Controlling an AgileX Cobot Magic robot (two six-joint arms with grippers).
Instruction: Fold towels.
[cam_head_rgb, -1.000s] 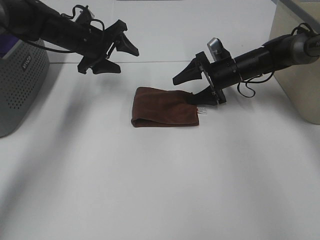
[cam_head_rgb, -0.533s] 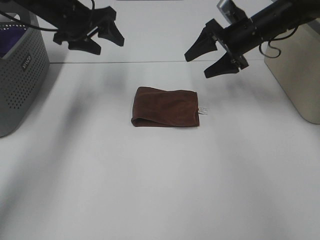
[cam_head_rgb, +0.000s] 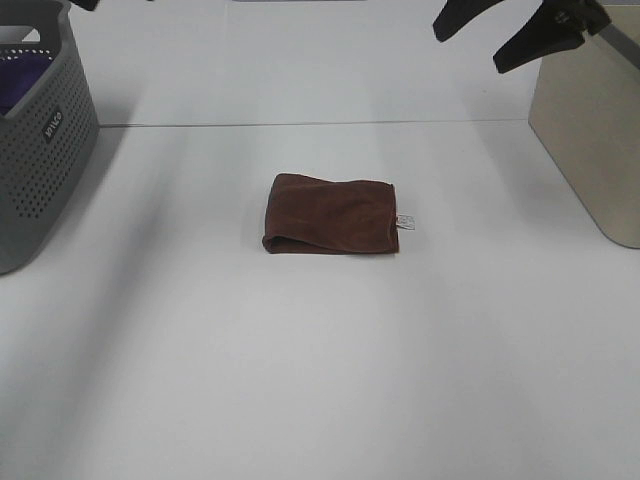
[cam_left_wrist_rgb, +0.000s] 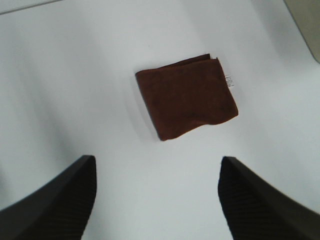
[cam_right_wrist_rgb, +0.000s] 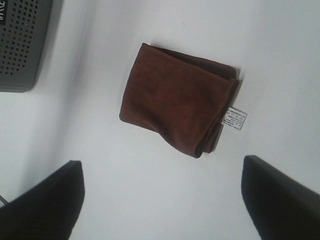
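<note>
The towel (cam_head_rgb: 330, 213) is a dark reddish-brown cloth lying folded into a small rectangle on the white table (cam_head_rgb: 320, 380), with a white tag (cam_head_rgb: 405, 221) at its right edge. My right gripper (cam_head_rgb: 468, 50) is open and empty, raised high at the far right, well clear of the towel. My left gripper is almost out of the exterior view at the top left. The left wrist view shows its open, empty gripper (cam_left_wrist_rgb: 156, 195) far above the towel (cam_left_wrist_rgb: 187, 97). The right wrist view shows the open gripper (cam_right_wrist_rgb: 162, 200) above the towel (cam_right_wrist_rgb: 175, 102) and tag (cam_right_wrist_rgb: 234, 118).
A grey perforated basket (cam_head_rgb: 40, 130) holding purple cloth (cam_head_rgb: 20, 75) stands at the left edge and also shows in the right wrist view (cam_right_wrist_rgb: 22, 40). A beige bin (cam_head_rgb: 590, 130) stands at the right edge.
Both grippers have lifted up and back, away from the towel. The right gripper was low by the towel's right edge a second ago and is now high. The towel has not moved.
</note>
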